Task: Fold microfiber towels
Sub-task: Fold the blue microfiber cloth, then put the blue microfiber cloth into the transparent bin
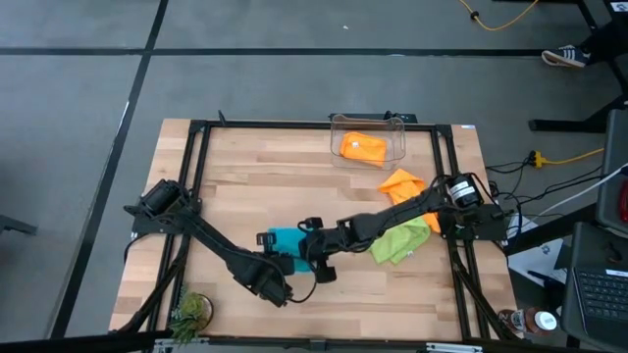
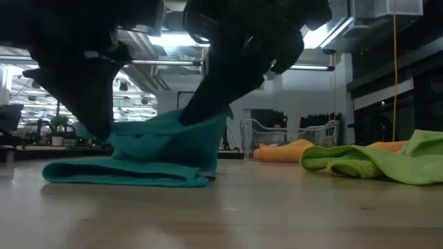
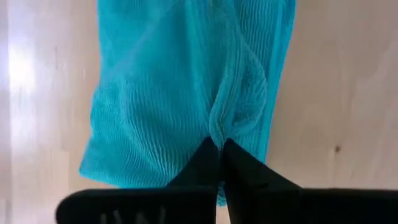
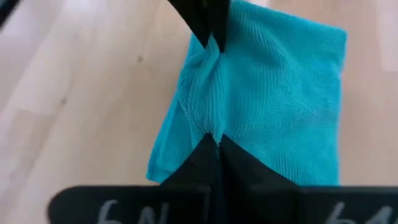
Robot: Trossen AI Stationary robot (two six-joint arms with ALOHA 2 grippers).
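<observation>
Teal towel sits near the table's front centre, left gripper and right gripper both pinched tight on its raised edge. I worry uneven pulling could slip the cloth and skew my fold.

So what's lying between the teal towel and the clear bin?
Nothing: the high view shows only bare wooden table between the teal towel and the clear bin.

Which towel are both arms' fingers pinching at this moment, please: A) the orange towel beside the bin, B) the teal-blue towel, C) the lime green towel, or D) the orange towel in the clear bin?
B: both wrist views show shut fingers pinching a ridge of the teal-blue towel, with the left gripper and right gripper meeting over it.
</observation>
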